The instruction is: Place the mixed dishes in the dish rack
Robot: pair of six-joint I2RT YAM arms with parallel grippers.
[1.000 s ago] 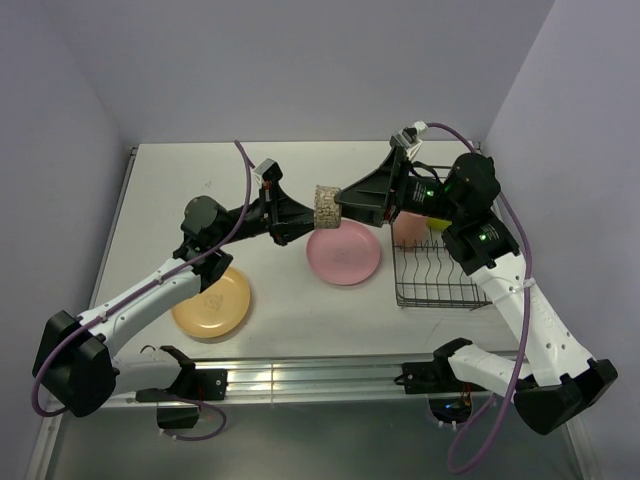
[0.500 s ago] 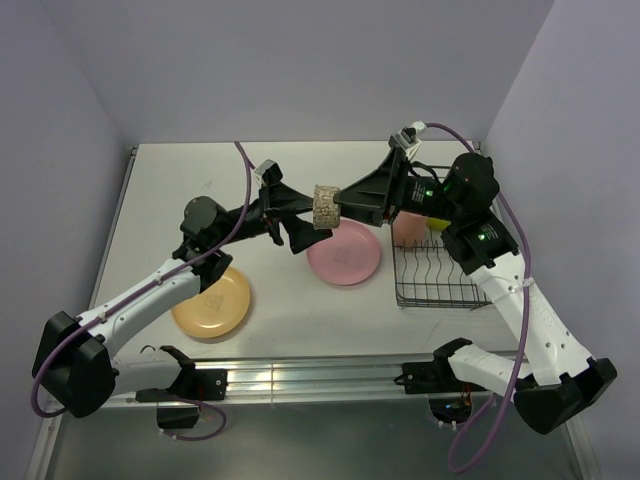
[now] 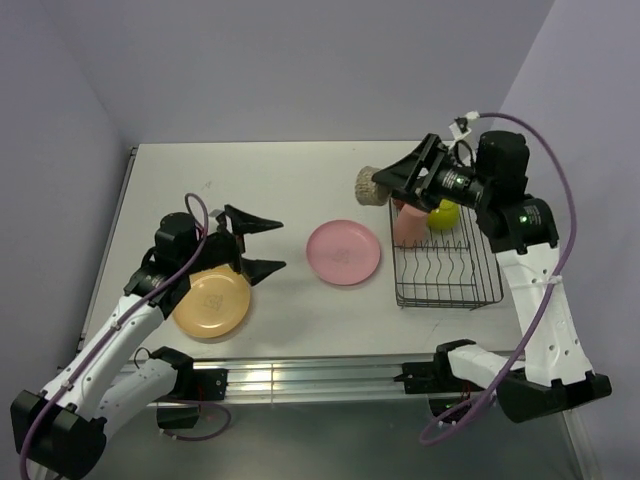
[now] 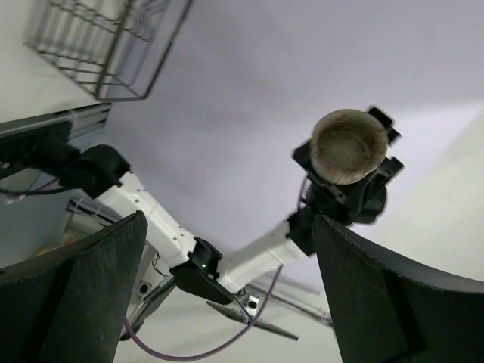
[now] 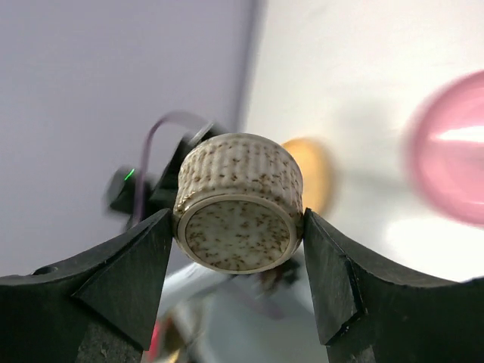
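Your right wrist camera showed what the overhead view could not, the speckled flat base of the small grey-beige cup, while the left wrist view looked into its open mouth. Your right gripper was clamped on that cup from both sides, in the air just left of the dish rack, and your left gripper stood wide apart, holding nothing, beside the pale orange plate. The pink plate lay between the arms, and the salmon tumbler and lime-green bowl sat at the rack's far end.
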